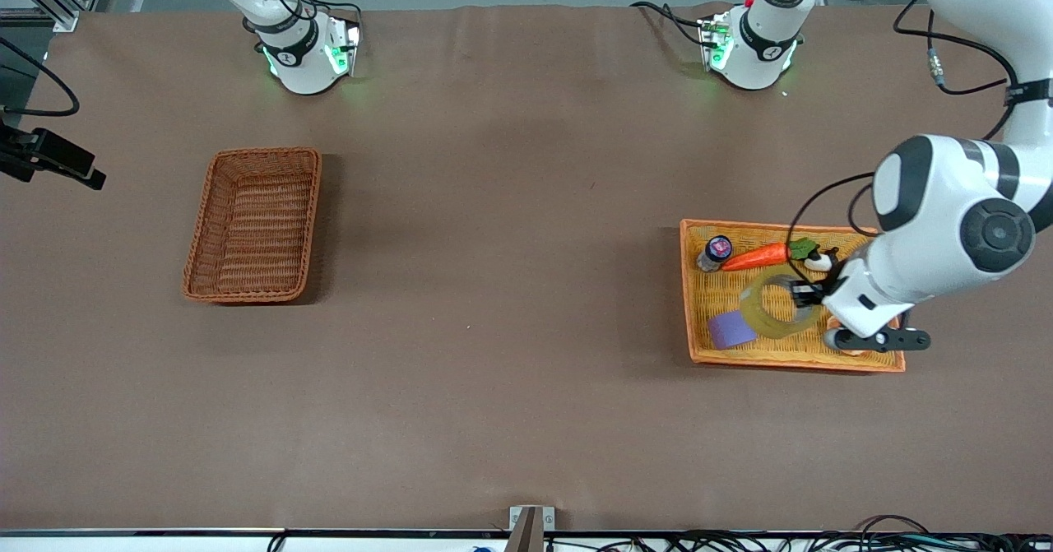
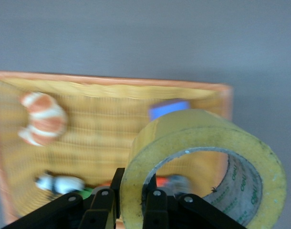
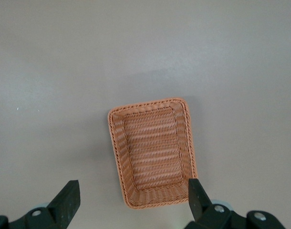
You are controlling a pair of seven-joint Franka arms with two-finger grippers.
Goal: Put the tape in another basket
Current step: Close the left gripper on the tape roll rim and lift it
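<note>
The tape point(image 1: 753, 309), a yellowish translucent roll with a grey core, is held over the orange-yellow woven tray point(image 1: 790, 361). My left gripper point(image 1: 802, 293) is shut on its wall, one finger inside the ring and one outside. The left wrist view shows the tape point(image 2: 202, 133) large between the fingers of the left gripper point(image 2: 135, 185), with the tray point(image 2: 112, 81) below. The reddish-brown wicker basket point(image 1: 255, 224) lies empty toward the right arm's end of the table. My right gripper point(image 3: 131, 200) is open, high over the basket point(image 3: 152, 152).
In the tray lie a toy carrot point(image 1: 755, 257), a small bottle with a purple cap point(image 1: 714, 252), a purple block point(image 1: 730, 330), a black-and-white toy point(image 1: 818, 260) and an orange-and-white striped piece point(image 2: 43, 119). Brown table point(image 1: 494, 289) spreads between tray and basket.
</note>
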